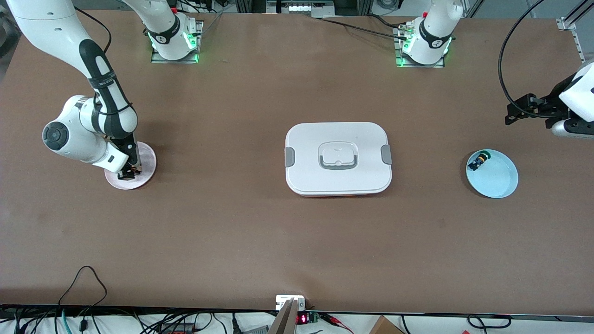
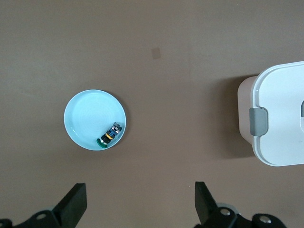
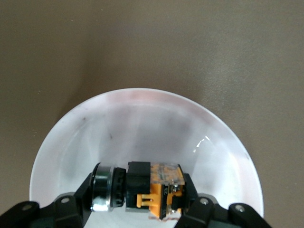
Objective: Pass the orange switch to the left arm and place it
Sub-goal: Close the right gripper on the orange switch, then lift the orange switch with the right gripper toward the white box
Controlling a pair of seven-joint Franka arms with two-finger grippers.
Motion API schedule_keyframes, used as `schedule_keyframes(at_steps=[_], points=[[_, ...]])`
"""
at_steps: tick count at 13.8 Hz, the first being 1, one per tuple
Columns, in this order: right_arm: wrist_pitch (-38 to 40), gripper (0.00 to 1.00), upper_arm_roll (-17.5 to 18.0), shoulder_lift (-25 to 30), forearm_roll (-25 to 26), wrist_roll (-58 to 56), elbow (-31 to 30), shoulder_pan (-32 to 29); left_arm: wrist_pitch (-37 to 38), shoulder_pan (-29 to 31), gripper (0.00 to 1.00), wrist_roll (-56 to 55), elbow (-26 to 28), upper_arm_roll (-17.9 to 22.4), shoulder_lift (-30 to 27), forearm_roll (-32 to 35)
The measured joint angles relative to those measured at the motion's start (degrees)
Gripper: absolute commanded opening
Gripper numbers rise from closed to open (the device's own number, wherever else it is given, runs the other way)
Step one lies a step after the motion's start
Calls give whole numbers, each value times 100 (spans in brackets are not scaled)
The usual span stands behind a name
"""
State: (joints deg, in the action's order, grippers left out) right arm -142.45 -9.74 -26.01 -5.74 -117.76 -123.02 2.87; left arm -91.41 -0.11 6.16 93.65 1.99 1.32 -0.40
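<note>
Pink plate (image 1: 145,168): orange switch (image 3: 154,190) inside, right gripper (image 1: 127,173) jaws clamped on it. Blue plate (image 1: 499,181): blue-yellow part (image 1: 478,161) inside. Left gripper (image 2: 140,202) waiting above, jaws apart. Box (image 1: 338,158) shut, mid-counter (image 1: 297,241).

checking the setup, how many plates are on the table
2: a pink plate under the right claw at the right arm's end, and a light blue plate at the left arm's end.

a wide brown table (image 1: 232,241) fills the view, matte and evenly lit, with soft shadows. black cables (image 1: 83,278) loop over its near edge, where a small red display (image 1: 302,319) glows. metal framing (image 1: 573,28) stands at one top corner.
</note>
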Motion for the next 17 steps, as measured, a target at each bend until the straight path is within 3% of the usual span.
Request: schedule_keyframes(at_steps=[5, 12, 17], points=[[-3, 0, 1, 0, -1, -20, 0, 0, 0, 0, 100, 0, 0, 0, 0, 0], [52, 0, 24, 0, -1, -23, 202, 6, 0, 0, 100, 0, 0, 0, 0, 0], [727, 0, 62, 2, -9, -24, 728, 42, 0, 0, 100, 0, 0, 0, 0, 0]])
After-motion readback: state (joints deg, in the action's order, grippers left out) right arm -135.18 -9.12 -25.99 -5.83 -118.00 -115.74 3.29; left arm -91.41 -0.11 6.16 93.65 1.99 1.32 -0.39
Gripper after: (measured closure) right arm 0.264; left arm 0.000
